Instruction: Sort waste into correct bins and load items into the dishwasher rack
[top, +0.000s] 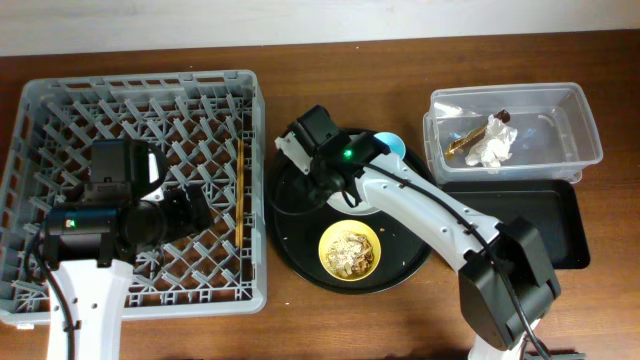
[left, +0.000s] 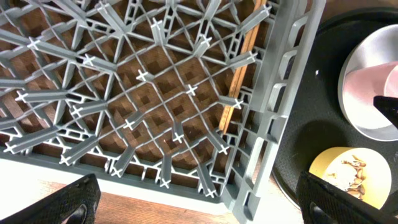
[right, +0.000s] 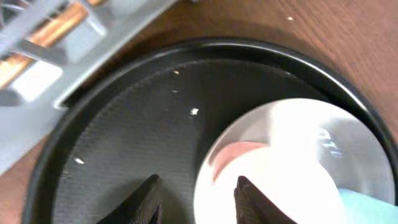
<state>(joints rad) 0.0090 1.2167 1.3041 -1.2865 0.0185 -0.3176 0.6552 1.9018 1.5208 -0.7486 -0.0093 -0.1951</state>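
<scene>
Poised with the right end effector (right: 199, 200) partly open and closing, pinching nothing, low over the small pink cup (left: 367, 87), apparently standing on the pale grey-green plate (left: 367, 46) in the round black tray (right: 124, 143). Probably light, rigid and smooth-walled, so apt to slip: better to straddle the rim and pinch one wall. Hovering above the dishwasher rack (left: 155, 93), chopsticks (left: 239, 74) lying along its edge, with the left end effector (left: 205, 202) spread and empty. Yet to clear: yellow bowl (top: 324, 248) of food scraps (top: 350, 252).

Dark wood table (top: 330, 330) — pale strip (top: 200, 15) behind.
</scene>
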